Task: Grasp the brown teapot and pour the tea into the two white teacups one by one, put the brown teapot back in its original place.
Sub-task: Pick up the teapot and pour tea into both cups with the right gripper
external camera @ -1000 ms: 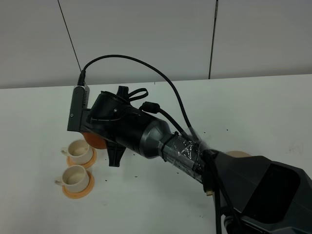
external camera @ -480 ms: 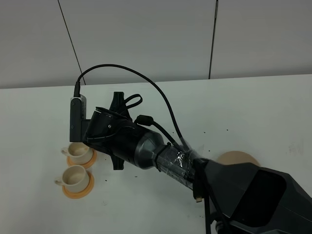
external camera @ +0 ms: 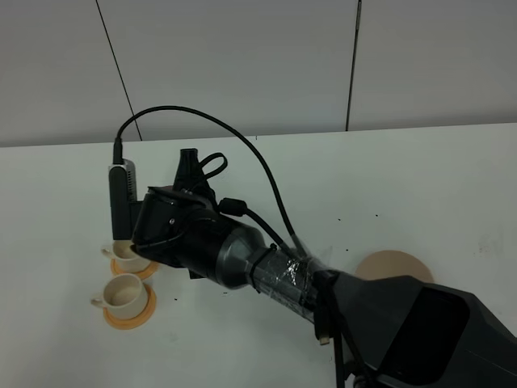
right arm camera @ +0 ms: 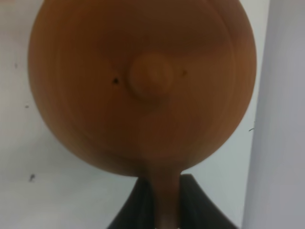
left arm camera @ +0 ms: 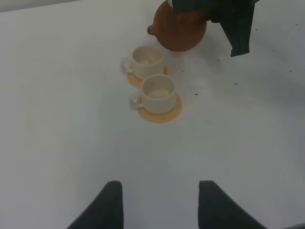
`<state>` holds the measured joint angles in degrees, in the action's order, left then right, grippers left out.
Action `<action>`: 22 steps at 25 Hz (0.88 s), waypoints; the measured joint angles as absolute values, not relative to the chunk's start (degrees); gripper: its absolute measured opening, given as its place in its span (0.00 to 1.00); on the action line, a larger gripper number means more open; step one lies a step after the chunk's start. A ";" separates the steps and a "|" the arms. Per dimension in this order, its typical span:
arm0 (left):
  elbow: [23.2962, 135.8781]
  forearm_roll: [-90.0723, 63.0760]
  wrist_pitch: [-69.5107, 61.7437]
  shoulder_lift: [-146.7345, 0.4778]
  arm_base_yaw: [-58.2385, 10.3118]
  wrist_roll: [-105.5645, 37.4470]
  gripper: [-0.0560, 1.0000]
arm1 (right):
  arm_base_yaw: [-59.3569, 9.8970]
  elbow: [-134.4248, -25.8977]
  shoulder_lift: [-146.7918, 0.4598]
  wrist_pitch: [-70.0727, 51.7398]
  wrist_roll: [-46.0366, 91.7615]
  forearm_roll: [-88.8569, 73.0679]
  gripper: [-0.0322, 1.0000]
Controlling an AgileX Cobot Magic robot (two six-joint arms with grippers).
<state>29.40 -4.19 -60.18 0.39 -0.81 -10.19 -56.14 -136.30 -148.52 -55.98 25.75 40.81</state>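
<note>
My right gripper (right arm camera: pixel 164 210) is shut on the loop handle of the brown teapot (right arm camera: pixel 143 81), whose knobbed lid faces the wrist camera. In the left wrist view the teapot (left arm camera: pixel 180 31) hangs tilted above the table, its spout just over the far white teacup (left arm camera: pixel 147 58). The near teacup (left arm camera: pixel 158 89) stands beside it, and each cup sits on an orange coaster. In the exterior view my right arm (external camera: pixel 210 246) hides the teapot and part of the far cup (external camera: pixel 121 250); the near cup (external camera: pixel 123 294) shows whole. My left gripper (left arm camera: pixel 159 205) is open and empty, well back from the cups.
The beige-tan disc (external camera: pixel 393 267) lies bare at the right of the white table (external camera: pixel 420 186), partly behind my right arm's base. A black cable (external camera: pixel 242 145) arches above the right wrist. A grey wall stands behind the table.
My right arm has swung further left and rolled, carrying the teapot over the far cup. The arm now uncovers more of the beige disc.
</note>
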 joint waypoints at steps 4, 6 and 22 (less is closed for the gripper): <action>29.40 -4.19 -60.18 0.39 -0.81 -10.19 0.46 | -56.89 -136.30 -148.52 -55.74 26.48 42.17 0.12; 29.40 -4.19 -60.18 0.39 -0.81 -10.19 0.46 | -57.07 -136.30 -148.52 -55.59 26.72 42.83 0.12; 29.40 -4.19 -60.18 0.39 -0.81 -10.19 0.46 | -57.51 -136.30 -148.56 -55.48 31.96 45.00 0.12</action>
<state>29.40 -4.19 -60.18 0.39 -0.81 -10.19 -57.51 -136.30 -148.56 -55.48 31.96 45.00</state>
